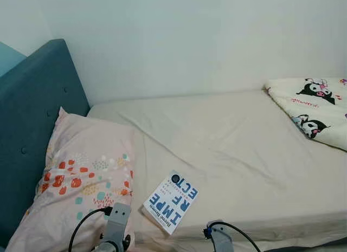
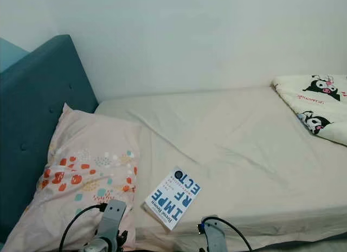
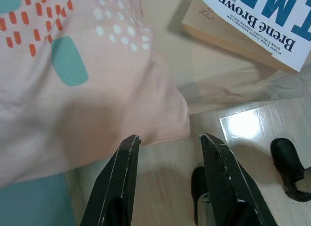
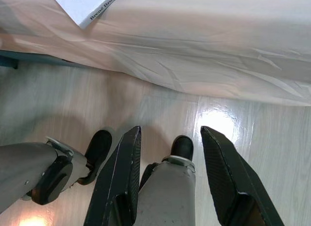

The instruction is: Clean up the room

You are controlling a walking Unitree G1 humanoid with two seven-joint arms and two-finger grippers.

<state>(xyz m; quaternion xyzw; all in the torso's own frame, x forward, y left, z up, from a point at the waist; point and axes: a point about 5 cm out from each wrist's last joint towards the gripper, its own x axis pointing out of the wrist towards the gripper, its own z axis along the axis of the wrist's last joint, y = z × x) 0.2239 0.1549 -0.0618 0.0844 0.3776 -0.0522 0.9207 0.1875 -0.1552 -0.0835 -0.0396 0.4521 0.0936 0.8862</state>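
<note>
Across the head views stretches a single bed with a beige fitted sheet (image 1: 233,149), pushed against a white wall, with a teal upholstered headboard (image 1: 32,116) at the robot's left. A pale pink pillow with orange and teal dots (image 1: 81,176) lies against the headboard, and a folded cream blanket printed with black cartoon figures (image 1: 314,108) sits at the far right end. Near the bed's front edge, just beside the pillow, lies a white paperback book with blue block lettering (image 1: 171,201), flat and turned at a slant, its long axis running from the near edge back toward the right.

Both arms hang low at the bedside. The left gripper (image 3: 170,158) has its fingers spread, empty, over the pillow's corner and the wooden floor; the right gripper (image 4: 170,153) is likewise spread and empty above the floor. The book lies between the two, forward of both and seemingly a little nearer the left gripper, so either arm could likely reach it.
</note>
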